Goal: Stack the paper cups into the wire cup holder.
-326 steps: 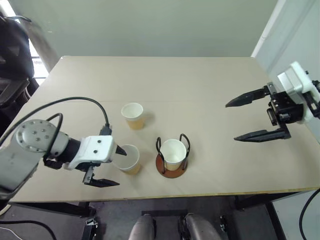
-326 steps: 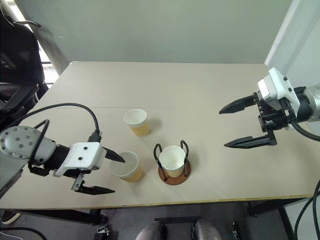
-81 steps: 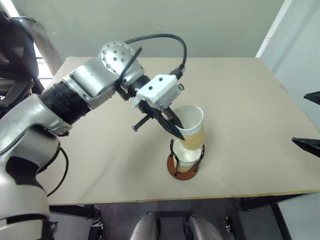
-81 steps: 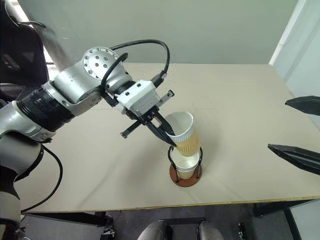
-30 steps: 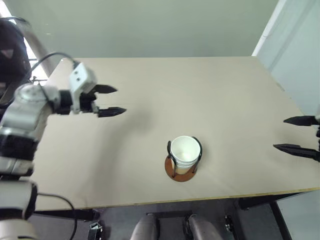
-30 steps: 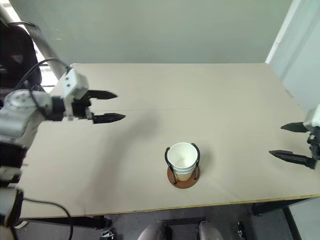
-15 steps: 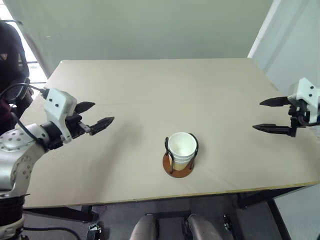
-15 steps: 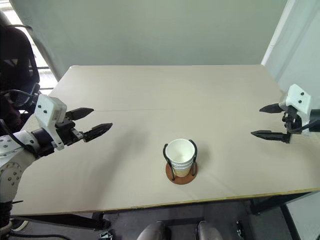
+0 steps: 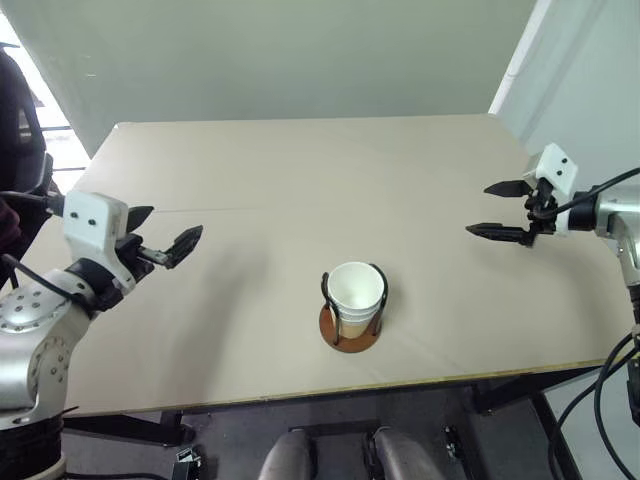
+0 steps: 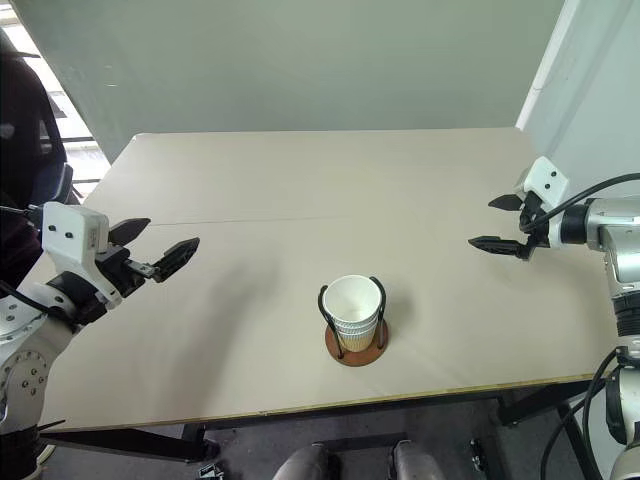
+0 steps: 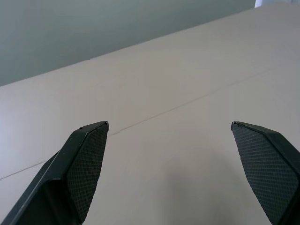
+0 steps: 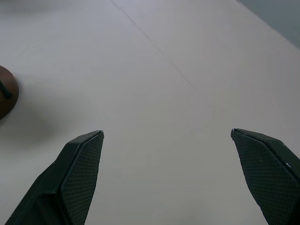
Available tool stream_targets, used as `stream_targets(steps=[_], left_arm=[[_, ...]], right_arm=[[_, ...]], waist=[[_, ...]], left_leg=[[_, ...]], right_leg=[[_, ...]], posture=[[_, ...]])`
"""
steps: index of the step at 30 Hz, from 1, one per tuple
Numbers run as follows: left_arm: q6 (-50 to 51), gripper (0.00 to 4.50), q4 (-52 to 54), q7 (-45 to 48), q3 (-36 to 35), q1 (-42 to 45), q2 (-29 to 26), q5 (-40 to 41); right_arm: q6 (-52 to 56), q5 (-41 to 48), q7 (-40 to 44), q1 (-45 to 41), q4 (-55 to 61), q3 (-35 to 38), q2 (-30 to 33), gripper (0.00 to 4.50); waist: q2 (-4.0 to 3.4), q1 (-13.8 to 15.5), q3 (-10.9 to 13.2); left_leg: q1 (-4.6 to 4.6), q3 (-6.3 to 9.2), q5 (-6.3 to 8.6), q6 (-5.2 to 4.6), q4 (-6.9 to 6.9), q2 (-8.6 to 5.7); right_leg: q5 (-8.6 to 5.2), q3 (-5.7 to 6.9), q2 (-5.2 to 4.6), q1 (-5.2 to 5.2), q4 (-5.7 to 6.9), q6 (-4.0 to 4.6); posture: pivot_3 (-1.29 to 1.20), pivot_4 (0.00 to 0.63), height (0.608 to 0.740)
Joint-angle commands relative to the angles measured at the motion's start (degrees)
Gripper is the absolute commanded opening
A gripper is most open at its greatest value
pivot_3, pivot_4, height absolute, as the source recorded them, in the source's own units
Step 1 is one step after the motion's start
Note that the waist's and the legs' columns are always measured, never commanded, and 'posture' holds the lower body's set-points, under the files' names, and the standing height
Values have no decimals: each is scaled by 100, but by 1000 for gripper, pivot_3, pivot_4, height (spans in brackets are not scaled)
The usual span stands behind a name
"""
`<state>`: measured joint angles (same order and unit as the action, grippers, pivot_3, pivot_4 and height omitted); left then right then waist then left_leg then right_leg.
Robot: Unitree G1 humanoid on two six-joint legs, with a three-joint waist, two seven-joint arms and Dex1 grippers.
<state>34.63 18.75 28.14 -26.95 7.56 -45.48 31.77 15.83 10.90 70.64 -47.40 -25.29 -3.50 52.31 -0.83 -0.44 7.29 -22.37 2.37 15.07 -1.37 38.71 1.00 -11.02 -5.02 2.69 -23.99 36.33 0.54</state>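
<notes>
Tan paper cups [image 9: 357,295] nested upright, in wire cup holder [image 9: 349,330]

Nested one inside another, the paper cups [image 9: 356,290], standing upright in the wire cup holder [image 9: 349,328], between its two uprights. Set on the table [image 9: 300,180], toward the near edge and about midway between left and right. Well to the left of the holder and a little farther back, above the table's left side, the left gripper [image 9: 165,232]. Well to the right and farther back, above the table's right edge, the right gripper [image 9: 498,210]. Both apart from holder and cups.
</notes>
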Motion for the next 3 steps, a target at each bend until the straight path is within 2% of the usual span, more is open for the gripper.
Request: stream_targets(steps=[1, 3], left_arm=[[-92, 4485, 249, -47, -223, -26, -25, -74], [-82, 4485, 261, -46, -247, -34, -7, -60]], right_arm=[[-77, -37, 146, -245, 47, 65, 39, 4500], [-114, -69, 159, -283, -3, 65, 29, 4500]], waist=[[0, -3, 0], [0, -4, 0]], left_leg=[[0, 0, 2, 4, -4, 0], [0, 1, 3, 6, -15, 0]], right_leg=[[-1, 0, 0, -2, -1, 1], [-1, 0, 0, -3, -9, 1]], posture=[[0, 150, 740], [0, 150, 740]])
